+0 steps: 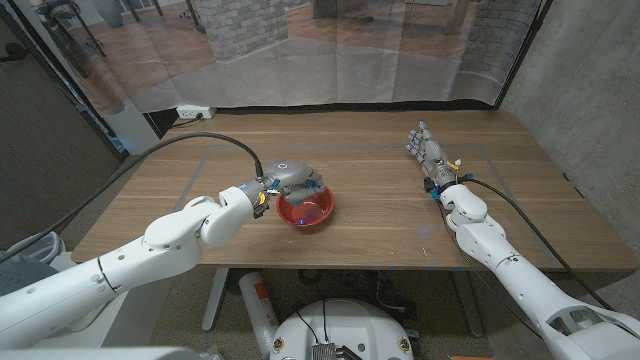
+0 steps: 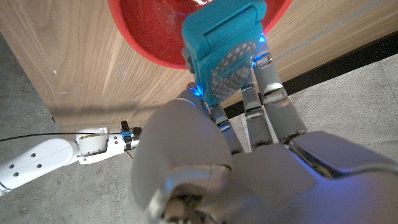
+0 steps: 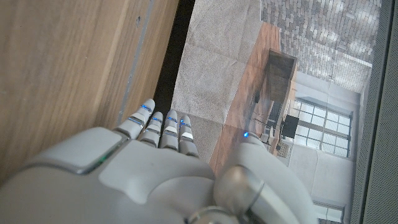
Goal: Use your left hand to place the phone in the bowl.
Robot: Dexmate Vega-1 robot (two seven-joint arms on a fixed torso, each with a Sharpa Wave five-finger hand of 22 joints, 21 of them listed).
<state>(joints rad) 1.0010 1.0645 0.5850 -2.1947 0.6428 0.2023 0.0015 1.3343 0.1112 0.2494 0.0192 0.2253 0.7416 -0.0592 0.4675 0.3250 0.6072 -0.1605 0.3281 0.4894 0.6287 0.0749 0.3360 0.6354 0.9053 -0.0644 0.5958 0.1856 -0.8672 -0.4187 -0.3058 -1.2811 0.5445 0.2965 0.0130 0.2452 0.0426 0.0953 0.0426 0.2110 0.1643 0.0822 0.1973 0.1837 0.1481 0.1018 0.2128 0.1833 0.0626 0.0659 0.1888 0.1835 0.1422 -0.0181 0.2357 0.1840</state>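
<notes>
- Your left hand (image 2: 249,143) grips one phone (image 2: 224,53), a teal case with a perforated round patch on its back; in the left wrist view the fingers (image 2: 267,81) run up behind the case.
- The phone sits over the rim of the bowl (image 2: 143,37), in the hand; whether it touches the bowl you cannot tell from these pictures.
- In the head view the left hand (image 1: 290,183) covers the phone (image 1: 310,185), of which only a sliver of teal shows at the bowl's near-left rim.
- One bowl (image 1: 312,215), red, stands on the wooden table (image 1: 380,230), left of centre. Its inside shows red; any contents are too small to make out.
- Your right hand (image 1: 428,152) waits well apart on the table's right side, holding nothing, fingers extended and close together.
- In the right wrist view the right hand's fingers (image 3: 158,127) point along the table edge.
- One black cable (image 1: 215,140) arcs over the left arm.
</notes>
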